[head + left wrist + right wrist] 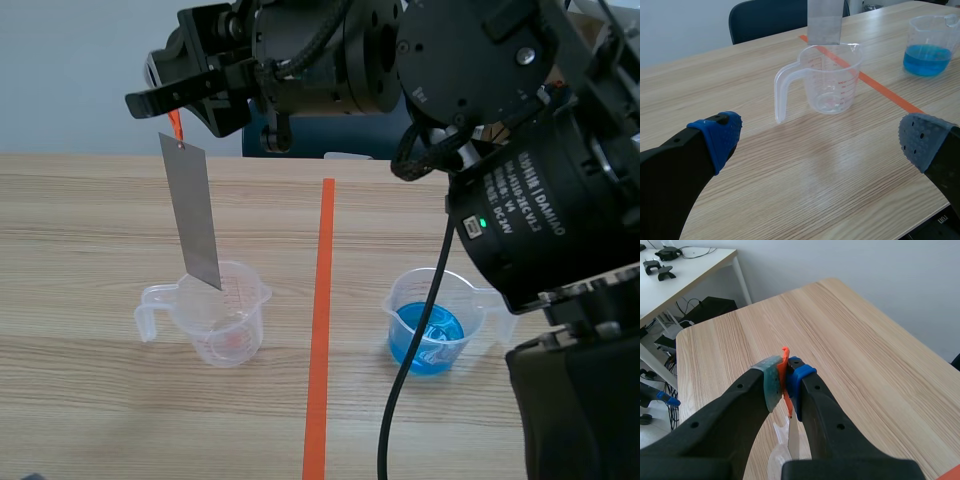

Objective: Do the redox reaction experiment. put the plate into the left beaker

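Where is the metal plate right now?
Scene view, left of the orange tape line: the metal plate hangs by its orange tab from the right gripper, lower corner at the rim of the empty left beaker.

Matt grey metal plate [192,212]; clear glossy plastic left beaker [222,312]; smooth, faintly shiny wood-grain table [90,240].

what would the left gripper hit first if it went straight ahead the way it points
Probably the empty clear beaker, likely its handle: it stands ahead of the open left gripper, only bare table between. Depth is unclear.
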You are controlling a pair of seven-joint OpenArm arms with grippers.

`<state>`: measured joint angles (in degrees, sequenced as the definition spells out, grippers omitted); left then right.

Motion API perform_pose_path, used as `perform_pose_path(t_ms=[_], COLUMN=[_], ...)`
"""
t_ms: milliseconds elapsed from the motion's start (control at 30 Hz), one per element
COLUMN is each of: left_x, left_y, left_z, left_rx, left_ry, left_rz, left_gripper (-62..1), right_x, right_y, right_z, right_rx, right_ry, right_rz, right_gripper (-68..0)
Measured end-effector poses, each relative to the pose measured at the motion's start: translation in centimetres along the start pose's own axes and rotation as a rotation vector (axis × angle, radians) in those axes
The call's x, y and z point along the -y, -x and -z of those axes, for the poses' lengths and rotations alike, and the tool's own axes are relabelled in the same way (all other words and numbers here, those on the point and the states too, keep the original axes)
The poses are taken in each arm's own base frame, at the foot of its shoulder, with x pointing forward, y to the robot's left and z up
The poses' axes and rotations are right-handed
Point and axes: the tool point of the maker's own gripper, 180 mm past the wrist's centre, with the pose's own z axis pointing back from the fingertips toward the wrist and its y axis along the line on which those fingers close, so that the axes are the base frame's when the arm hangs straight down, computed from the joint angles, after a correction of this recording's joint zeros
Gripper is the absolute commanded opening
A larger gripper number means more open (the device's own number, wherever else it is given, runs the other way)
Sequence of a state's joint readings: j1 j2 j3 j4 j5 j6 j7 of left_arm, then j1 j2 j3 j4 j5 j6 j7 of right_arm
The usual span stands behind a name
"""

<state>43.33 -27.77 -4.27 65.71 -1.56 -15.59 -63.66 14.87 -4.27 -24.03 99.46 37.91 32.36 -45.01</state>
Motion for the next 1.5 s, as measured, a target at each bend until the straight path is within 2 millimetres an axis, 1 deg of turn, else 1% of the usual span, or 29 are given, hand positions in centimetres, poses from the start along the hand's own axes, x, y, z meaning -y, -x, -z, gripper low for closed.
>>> perform_pose_path(t_ms=[233, 367, 400, 533, 600, 667, 800, 900, 1133, 1267, 1500], left_x=[0.0, 0.0, 0.0, 0.0, 0.0, 0.0, 0.0, 0.0, 0.0, 0.0, 0.0], left_y=[0.0, 0.0, 0.0, 0.0, 0.0, 0.0, 0.0, 0.0, 0.0, 0.0, 0.0], left_z=[0.0, 0.0, 0.0, 0.0, 0.0, 0.0, 0.0, 0.0, 0.0, 0.0, 0.0], left_rx=[0.000, 0.000, 0.000, 0.000, 0.000, 0.000, 0.000, 0.000, 0.000, 0.000, 0.000], left_ry=[0.000, 0.000, 0.000, 0.000, 0.000, 0.000, 0.000, 0.000, 0.000, 0.000, 0.000], left_rz=[0.000, 0.000, 0.000, 0.000, 0.000, 0.000, 0.000, 0.000, 0.000, 0.000, 0.000], left_gripper=[1.4, 1.4, 1.4, 1.4, 1.4, 1.4, 1.4, 1.4, 1.4, 1.4, 1.4], right_x=[0.5, 0.3, 0.4, 0.9, 1.0, 1.1, 1.1, 1.1, 0.2, 0.7, 1.4], right_y=[0.4, 0.4, 0.7, 3.0, 3.7, 4.1, 3.9, 4.2, 6.8, 7.9, 8.9], right_z=[0.0, 0.0, 0.0, 0.4, 0.6, 0.7, 0.7, 0.9, 2.1, 2.4, 2.6], right_rx=[-0.024, 0.006, 0.003, -0.038, -0.044, -0.045, -0.030, -0.032, -0.086, -0.106, -0.110], right_ry=[0.028, 0.025, 0.026, 0.047, 0.046, 0.046, 0.046, 0.044, 0.012, 0.032, 0.058], right_rz=[-0.026, -0.008, 0.000, 0.027, 0.049, 0.060, 0.064, 0.072, 0.088, 0.077, 0.056], right_gripper=[-67.3, -67.3, -67.4, -67.4, -67.3, -67.4, -67.4, -67.4, -67.4, -67.4, -67.4])
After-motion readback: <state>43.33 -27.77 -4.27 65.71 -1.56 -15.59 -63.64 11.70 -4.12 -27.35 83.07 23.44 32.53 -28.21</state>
